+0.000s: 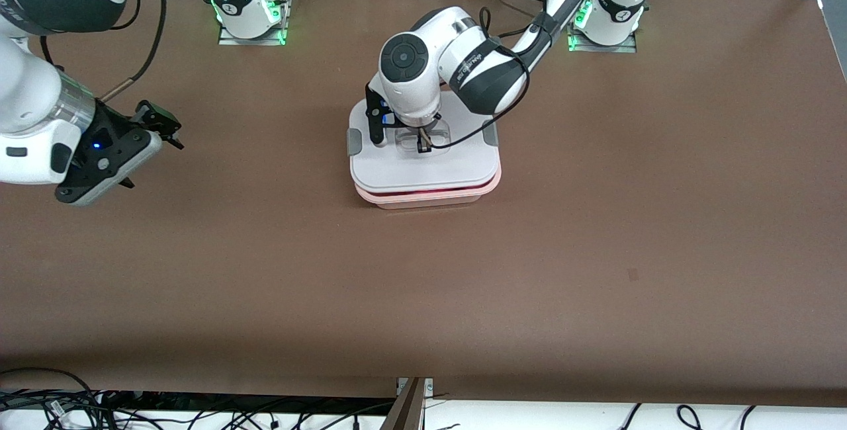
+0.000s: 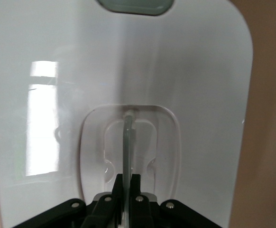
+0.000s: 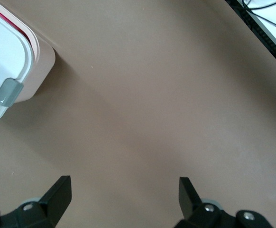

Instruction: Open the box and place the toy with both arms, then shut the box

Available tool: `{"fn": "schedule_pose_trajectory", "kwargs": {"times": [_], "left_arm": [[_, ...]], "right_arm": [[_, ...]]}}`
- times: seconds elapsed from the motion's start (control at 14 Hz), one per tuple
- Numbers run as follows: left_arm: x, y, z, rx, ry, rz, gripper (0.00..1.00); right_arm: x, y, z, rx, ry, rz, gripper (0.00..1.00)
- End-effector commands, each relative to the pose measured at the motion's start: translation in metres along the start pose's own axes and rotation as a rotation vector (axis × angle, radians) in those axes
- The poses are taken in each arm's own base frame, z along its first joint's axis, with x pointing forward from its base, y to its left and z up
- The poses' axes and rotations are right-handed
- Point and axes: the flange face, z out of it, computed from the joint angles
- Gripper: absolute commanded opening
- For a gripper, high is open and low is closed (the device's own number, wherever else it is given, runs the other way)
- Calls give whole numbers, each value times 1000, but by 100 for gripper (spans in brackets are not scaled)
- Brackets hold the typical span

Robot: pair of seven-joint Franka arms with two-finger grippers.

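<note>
High front camera facing both arms; 2 close wrist cameras looking down, all sharing the box lid (image 1: 423, 162).

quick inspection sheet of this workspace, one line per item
surface: brown table, a small dark mark toward the left arm's end
box: pale-pink box at mid-table, white lid sitting on it, grey side clips; something pink-red shows under the lid's edge
toy: not seen in the open
clutter: nothing seen
left gripper: left gripper over the lid, shut on the clear handle
right gripper: right gripper open, moving above bare table toward the right arm's end, beside the box
cables: black cables along both arms; loose cables below the table's near edge
surroundings: two arm bases with green lights
</note>
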Motion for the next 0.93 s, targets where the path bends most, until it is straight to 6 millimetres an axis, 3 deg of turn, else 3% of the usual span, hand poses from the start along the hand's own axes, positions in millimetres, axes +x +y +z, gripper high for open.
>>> {"fn": "schedule_pose_trajectory", "kwargs": {"times": [0.0,0.36,0.57,0.86], "left_arm": [[6,-5,0,-2,14,-17,0],[2,-16,-6,9,26,-18,0],[2,-18,4,8,10,-12,0],[0,-21,9,32,-20,66,0]], "right_arm": [[-24,11,-1,40,-16,-29,100],[-52,42,2,77,-5,11,100],[-64,55,3,115,22,49,100],[-93,43,9,111,43,229,100]]}}
